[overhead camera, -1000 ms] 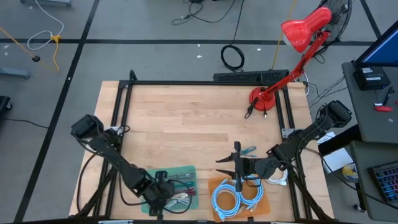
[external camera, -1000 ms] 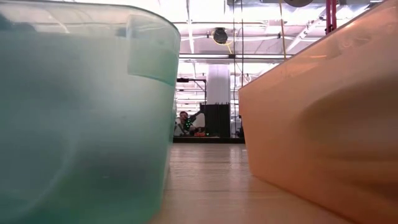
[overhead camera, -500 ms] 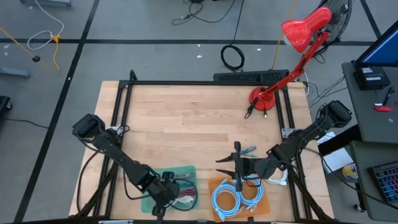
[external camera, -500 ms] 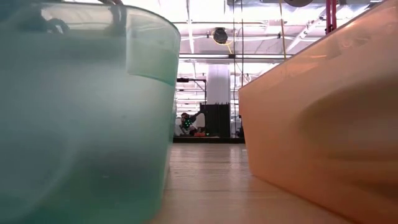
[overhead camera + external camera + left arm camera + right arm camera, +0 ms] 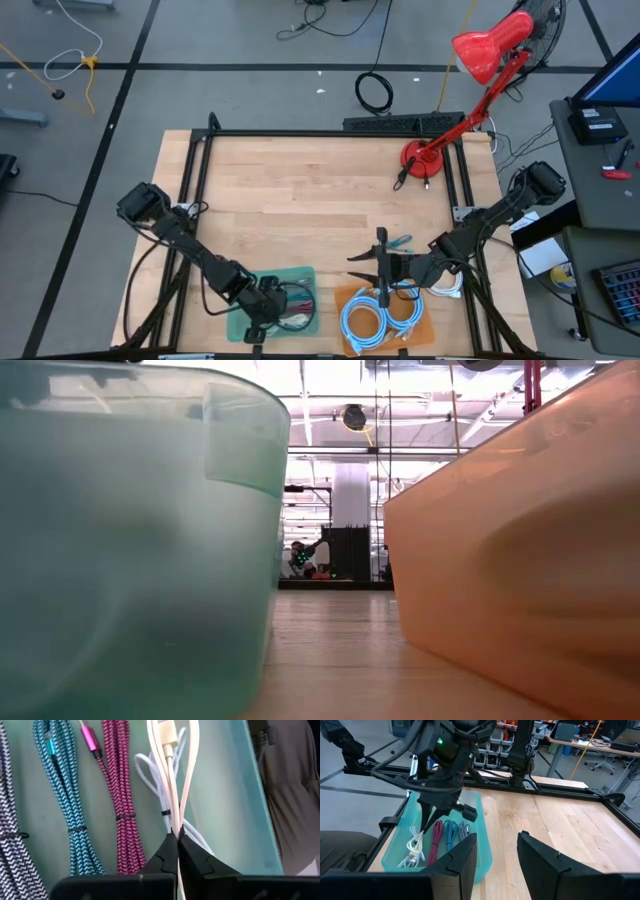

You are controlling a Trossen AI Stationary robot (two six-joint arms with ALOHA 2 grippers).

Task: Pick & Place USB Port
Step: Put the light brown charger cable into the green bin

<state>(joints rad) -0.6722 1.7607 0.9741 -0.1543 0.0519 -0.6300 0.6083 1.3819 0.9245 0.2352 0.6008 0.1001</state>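
Left gripper (image 5: 175, 836) clamped on white USB cable (image 5: 172, 780), strands rising beyond tips. Light, limp, slick; best gripped near bundle tie. Right gripper (image 5: 496, 851) apart, idle.

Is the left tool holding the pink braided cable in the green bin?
No, the left tool is shut on the white cable, while the pink braided cable lies beside it, untouched.

One camera looked straight down on the whole table (image 5: 320, 200). One sat low between the green bin (image 5: 130, 540) and orange bin (image 5: 520, 550). Each wrist camera looked close past its fingers; both showed the green bin.
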